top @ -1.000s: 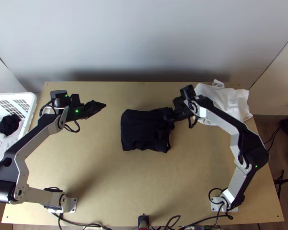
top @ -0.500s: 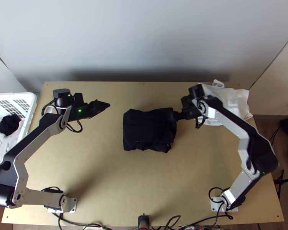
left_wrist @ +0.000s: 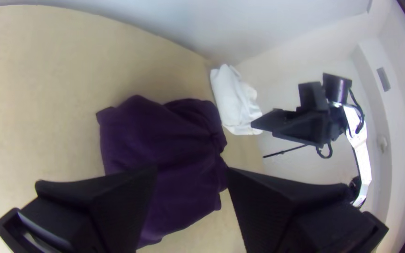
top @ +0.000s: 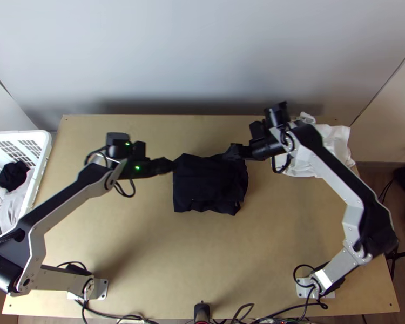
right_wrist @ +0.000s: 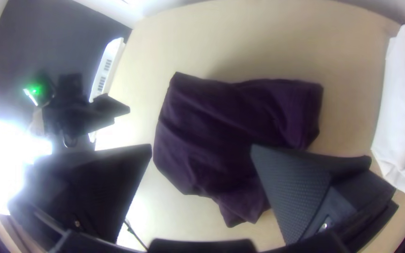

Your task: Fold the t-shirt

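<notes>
Overhead, basket [top: 43,147], t-shirt [top: 207,186], wrist views, parted fingers [left_wrist: 123,201]

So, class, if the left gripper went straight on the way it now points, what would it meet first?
Probably the dark t-shirt: in the top view, the left gripper points at its left side. The height is unclear, so it might pass above.

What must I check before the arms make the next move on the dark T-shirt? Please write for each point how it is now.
1. Left gripper open: ok, fingers stand apart.
2. Right gripper open: ok, fingers stand apart.
3. T-shirt wholly on the table: ok, in a compact bundle.
4. T-shirt smooth, with straight edges: not ok, it has creases and uneven edges.
5. White cloth apart from the T-shirt: ok.
6. Layers inside lying flat: cannot tell.
</notes>
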